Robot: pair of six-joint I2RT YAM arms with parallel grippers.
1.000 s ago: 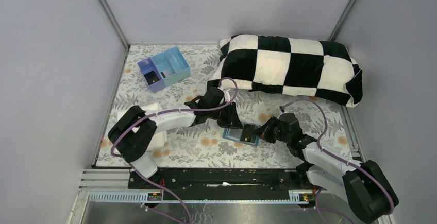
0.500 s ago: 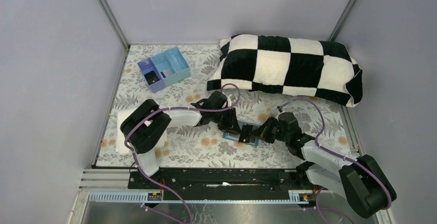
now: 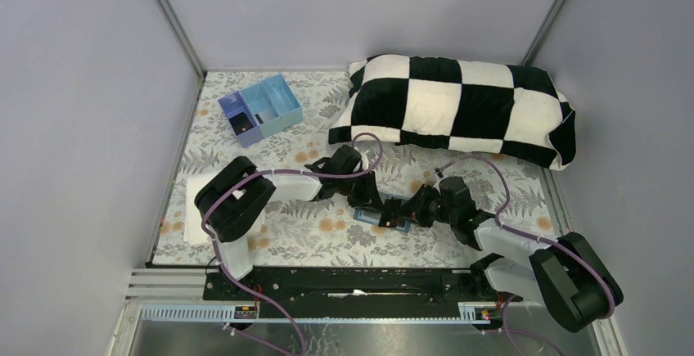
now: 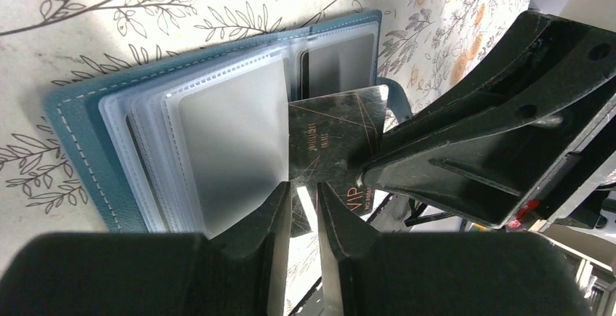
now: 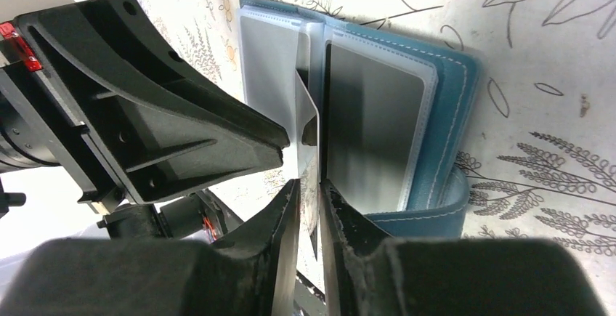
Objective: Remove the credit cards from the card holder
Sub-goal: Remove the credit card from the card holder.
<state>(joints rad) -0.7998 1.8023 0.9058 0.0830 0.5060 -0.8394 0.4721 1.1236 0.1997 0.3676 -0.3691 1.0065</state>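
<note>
- The flowered desk (image 3: 286,237) is being seen beyond the 2 arms, which are bolted at its near edge.
- The card holder (image 3: 370,215) is being seen lying open and flat on the desk, near its front, directly between the 2 tools.
- Its clear sleeves (image 4: 225,149) are being shown fanned out over the blue cover, with grey panels behind them.
- 1 dark card (image 4: 335,131) is being seen standing up out of the sleeves, close to the fold.
- The left tool (image 4: 301,192) is being held over the holder from the left side. Its fingers are being held only slightly apart, with the lower part of the card in the narrow gap. Whether the card is being pinched cannot be told.
- The right tool (image 5: 309,189) is being held against the same card from the right. Its fingers are likewise a little apart around the card's edge, and a grip cannot be confirmed there either.
- The tips of the 2 tools are being seen almost touching above the holder.
- Farther back on the left, a blue-and-purple compartment tray (image 3: 288,115) is being seen standing well apart from the arms.
- At the far right, a black-and-white checked pillow (image 3: 458,106) is being seen lying along the back edge.
</note>
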